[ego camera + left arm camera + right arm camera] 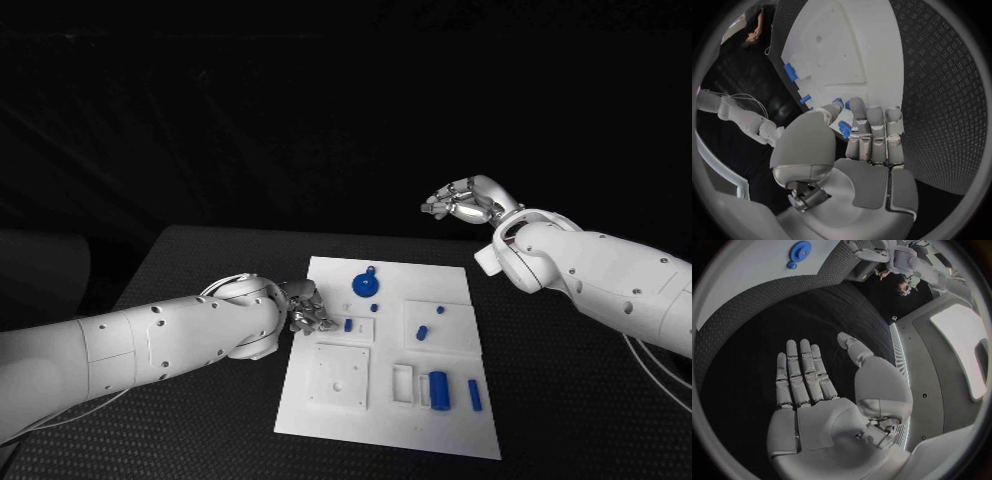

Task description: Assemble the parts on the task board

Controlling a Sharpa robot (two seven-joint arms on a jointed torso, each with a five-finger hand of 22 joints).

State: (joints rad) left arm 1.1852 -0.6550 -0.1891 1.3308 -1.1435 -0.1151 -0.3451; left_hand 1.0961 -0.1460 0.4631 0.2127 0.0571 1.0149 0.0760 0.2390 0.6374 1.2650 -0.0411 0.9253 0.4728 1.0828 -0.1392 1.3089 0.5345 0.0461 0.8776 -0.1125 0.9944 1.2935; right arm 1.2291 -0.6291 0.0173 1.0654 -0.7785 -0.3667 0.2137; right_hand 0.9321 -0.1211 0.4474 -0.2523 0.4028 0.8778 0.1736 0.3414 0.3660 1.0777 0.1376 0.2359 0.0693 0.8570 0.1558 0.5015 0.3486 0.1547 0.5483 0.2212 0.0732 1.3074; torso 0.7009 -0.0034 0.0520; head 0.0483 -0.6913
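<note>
The white task board [335,405] lies mid-table. On it are a round blue part [366,285], a blue cylinder [438,390], a slim blue peg [475,395] and several small blue parts, one of them [421,333] near the middle. My left hand [303,310] hovers at the board's left edge. It holds nothing; a small blue part [844,129] lies on the board beside the fingertips [348,325] in the head view. My right hand [464,203] is raised beyond the board's far right corner, its fingers [799,370] loosely curled, holding nothing.
The black ribbed table [216,260] surrounds the board. A square raised plate [336,377] and a rectangular slot [401,381] sit on the board's near half. The right forearm [591,275] reaches over the table's right side. The round blue part [799,250] also shows past the right hand.
</note>
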